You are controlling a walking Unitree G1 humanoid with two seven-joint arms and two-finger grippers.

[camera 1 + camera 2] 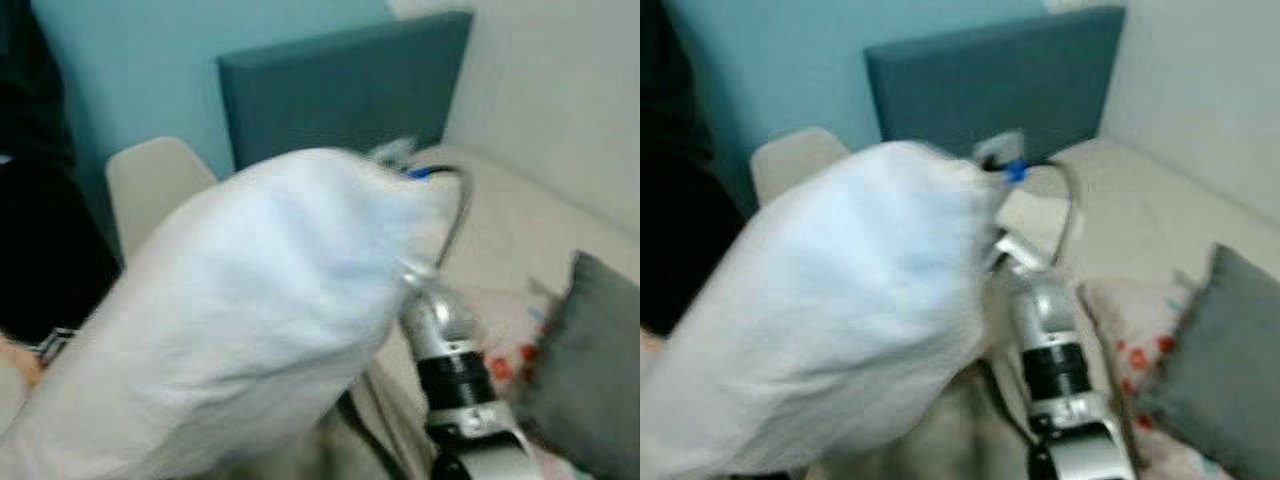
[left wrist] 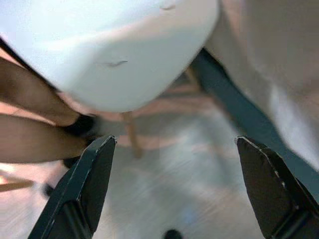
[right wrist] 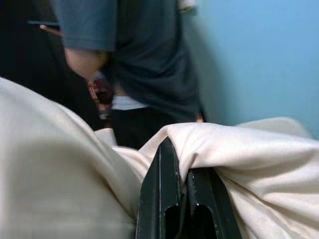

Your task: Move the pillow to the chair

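Observation:
A big white pillow [image 1: 250, 310] hangs lifted right before my head camera and hides much of the scene. My right gripper [image 3: 182, 164] is shut on a fold of the pillow's fabric [image 3: 259, 149]; its silver arm [image 1: 445, 350] rises from below at the pillow's right side. Behind the pillow, to the left, stands the pale chair [image 1: 150, 185] by the blue wall. My left gripper [image 2: 175, 143] is open, with nothing between its fingers; past them lie the chair's white seat [image 2: 114, 50], its wooden legs and the floor.
A teal headboard [image 1: 340, 90] and a beige bed [image 1: 520, 230] are at the back right. A grey cushion [image 1: 590, 360] and a patterned pillow [image 1: 505, 340] lie on the bed. A person in dark clothes [image 1: 40, 200] stands at the left, legs [image 2: 30, 114] beside the chair.

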